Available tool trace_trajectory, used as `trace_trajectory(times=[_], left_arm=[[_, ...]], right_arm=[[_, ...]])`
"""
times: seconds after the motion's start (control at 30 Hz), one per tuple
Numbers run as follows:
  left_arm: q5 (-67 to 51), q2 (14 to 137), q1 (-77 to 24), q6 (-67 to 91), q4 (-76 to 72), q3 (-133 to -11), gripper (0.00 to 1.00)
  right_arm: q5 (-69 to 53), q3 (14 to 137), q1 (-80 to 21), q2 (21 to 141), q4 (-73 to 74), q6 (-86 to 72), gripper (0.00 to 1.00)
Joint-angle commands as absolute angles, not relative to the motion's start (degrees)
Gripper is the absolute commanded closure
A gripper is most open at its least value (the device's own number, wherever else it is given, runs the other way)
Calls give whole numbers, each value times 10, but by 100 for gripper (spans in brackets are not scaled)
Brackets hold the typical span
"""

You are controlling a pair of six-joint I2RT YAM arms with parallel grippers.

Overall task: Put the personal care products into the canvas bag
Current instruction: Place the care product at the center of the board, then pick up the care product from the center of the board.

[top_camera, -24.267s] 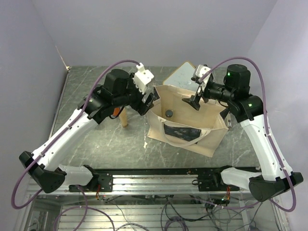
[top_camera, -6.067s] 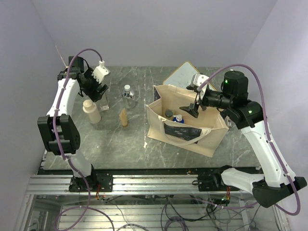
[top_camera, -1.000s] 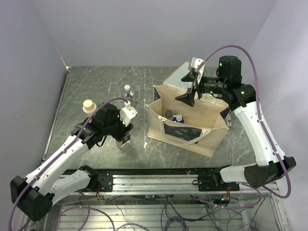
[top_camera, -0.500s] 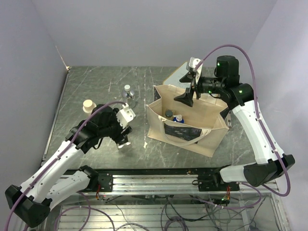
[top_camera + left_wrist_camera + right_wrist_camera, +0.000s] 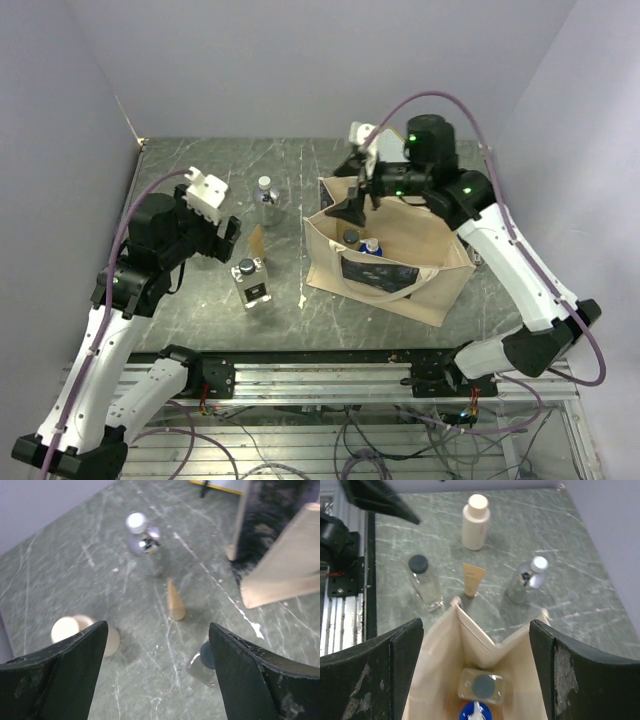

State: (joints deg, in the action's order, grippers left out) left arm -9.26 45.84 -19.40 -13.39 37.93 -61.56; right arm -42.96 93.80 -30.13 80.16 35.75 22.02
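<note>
Left gripper (image 5: 159, 650) and right gripper (image 5: 475, 635) are both gaping wide, empty. The left is hovering near the tan tube (image 5: 175, 601), standing at nine o'clock from the canvas bag (image 5: 440, 290); centring over it before descending is looking wise.

Seemingly two bottles (image 5: 351, 237) sit in the canvas bag (image 5: 445, 285); tube (image 5: 257, 243), cylinder (image 5: 475, 522), near bottle (image 5: 250, 283) and far bottle (image 5: 265, 190) stand left of it.

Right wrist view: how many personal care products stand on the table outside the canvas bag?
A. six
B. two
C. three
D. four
D: outside the canvas bag stand four items, namely the cream cylinder, the black-capped clear bottle, the tan tube and the silver-capped bottle.
</note>
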Motion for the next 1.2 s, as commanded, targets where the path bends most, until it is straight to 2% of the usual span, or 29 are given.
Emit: trace_trajectory(times=[0.0, 0.13, 0.27, 0.5, 0.73, 1.17], left_arm=[[-20, 459, -130, -60, 361, -644, 6], [51, 496, -74, -27, 372, -702, 2], [65, 540, -18, 1, 400, -747, 1], [92, 564, 20, 10, 387, -776, 0], [89, 569, 35, 13, 372, -781, 0], [65, 557, 41, 9, 350, -773, 1]], right_arm=[[-341, 989, -391, 835, 348, 211, 13], [-285, 1028, -470, 882, 355, 205, 13], [-211, 1001, -540, 916, 314, 181, 13], [-48, 991, -653, 993, 271, 144, 7], [34, 1005, -686, 1062, 247, 100, 1], [114, 995, -707, 1128, 202, 133, 0]])
